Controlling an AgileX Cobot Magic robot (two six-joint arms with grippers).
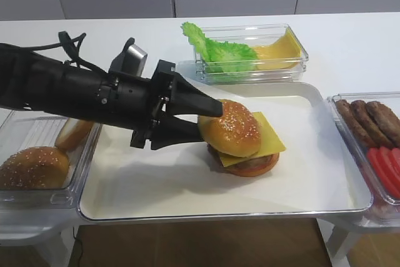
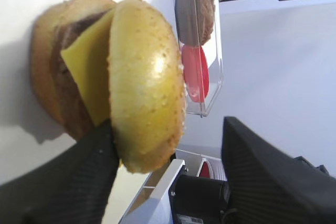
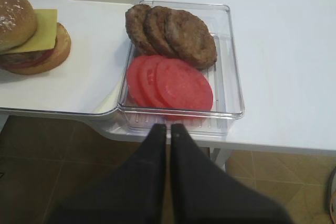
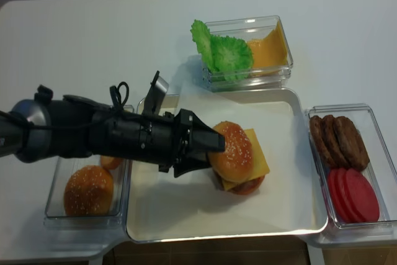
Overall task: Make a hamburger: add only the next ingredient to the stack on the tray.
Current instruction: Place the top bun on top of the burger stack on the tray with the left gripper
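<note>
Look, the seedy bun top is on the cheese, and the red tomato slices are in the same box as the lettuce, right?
Not quite. The tomato slices share their box with the brown patties, as the overhead realsense view shows. The lettuce sits elsewhere. The bun top is on the cheese.

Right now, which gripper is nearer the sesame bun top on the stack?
Left. The left gripper has its open fingers either side of the sesame bun top. The right gripper is shut, off the table edge beside the tomato slices.

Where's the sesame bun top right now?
The sesame bun top sits on the cheese slice of the stack, mid-tray, between the left gripper's open jaws.
</note>
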